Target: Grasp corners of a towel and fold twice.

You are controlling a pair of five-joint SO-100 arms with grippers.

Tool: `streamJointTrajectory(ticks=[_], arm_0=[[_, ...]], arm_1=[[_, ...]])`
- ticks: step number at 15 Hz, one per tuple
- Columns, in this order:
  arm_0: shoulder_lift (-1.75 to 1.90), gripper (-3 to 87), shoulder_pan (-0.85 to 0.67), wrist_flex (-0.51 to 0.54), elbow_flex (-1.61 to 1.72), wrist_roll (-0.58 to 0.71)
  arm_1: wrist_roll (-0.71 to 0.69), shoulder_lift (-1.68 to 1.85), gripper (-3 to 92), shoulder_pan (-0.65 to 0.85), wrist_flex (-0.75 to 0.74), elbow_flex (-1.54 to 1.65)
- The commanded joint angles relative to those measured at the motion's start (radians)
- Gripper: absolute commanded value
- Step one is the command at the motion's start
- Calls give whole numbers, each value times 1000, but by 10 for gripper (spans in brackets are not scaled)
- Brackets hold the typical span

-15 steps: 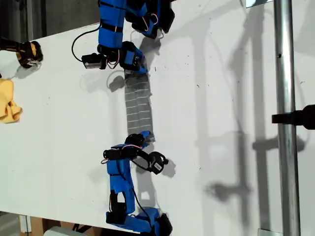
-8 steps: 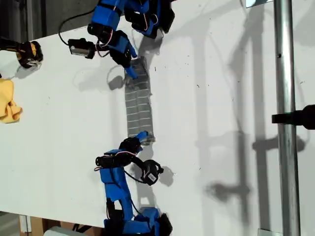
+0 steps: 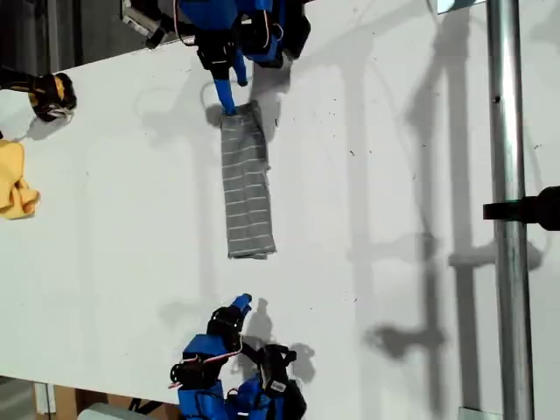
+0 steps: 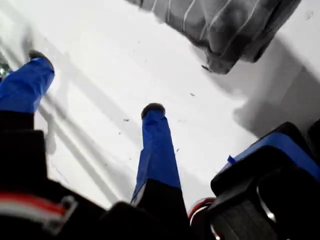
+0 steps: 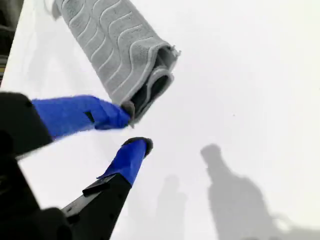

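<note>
The grey white-striped towel [image 3: 247, 188] lies folded into a narrow strip on the white table [image 3: 394, 175], running between the two arms. My first gripper [image 3: 229, 96] is at the exterior view's top, open, just short of the strip's crumpled end and touching nothing. In the first wrist view its fingers [image 4: 155, 145] spread wide on either side of the gripper [image 4: 96, 84], with the towel [image 4: 220, 25] beyond them. My second gripper [image 3: 238, 306] is at the exterior view's bottom, nearly closed and apart from the other end. The second wrist view shows this gripper [image 5: 136, 127] empty before the towel's [image 5: 115, 45] layered end corners.
A yellow cloth [image 3: 13, 188] lies at the exterior view's left edge, with a yellow and black device [image 3: 48, 92] above it. A metal pole [image 3: 507, 210] with a black clamp [image 3: 534, 208] crosses the exterior view's right side.
Both grippers have let go of the towel's ends and pulled back toward their bases. The towel stays flat as a narrow strip.
</note>
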Motion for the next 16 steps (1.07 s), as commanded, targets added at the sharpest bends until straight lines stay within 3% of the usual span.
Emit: streamJointTrajectory(ticks=[1, 4, 6, 7, 10, 12, 16], arm_0=[[265, -15, 54, -178, 281, -83], [661, -16, 95, -299, 604, -126], [1065, -16, 94, -259, 831, -158], [1296, -16, 92, -183, 940, -167], [1289, -16, 84, -132, 939, -150], [1289, -16, 75, -109, 939, -147], [1289, -16, 84, -23, 911, -143]], arm_1=[[41, 5, 355, -26, 14, -21], [60, 135, 322, -6, -2, 0], [60, 89, 343, -3, -6, 8], [61, 20, 357, -5, -5, 5], [25, -249, 387, 80, -23, 15], [-29, -440, 412, 167, -118, 86], [-141, -603, 398, 333, -190, 100]])
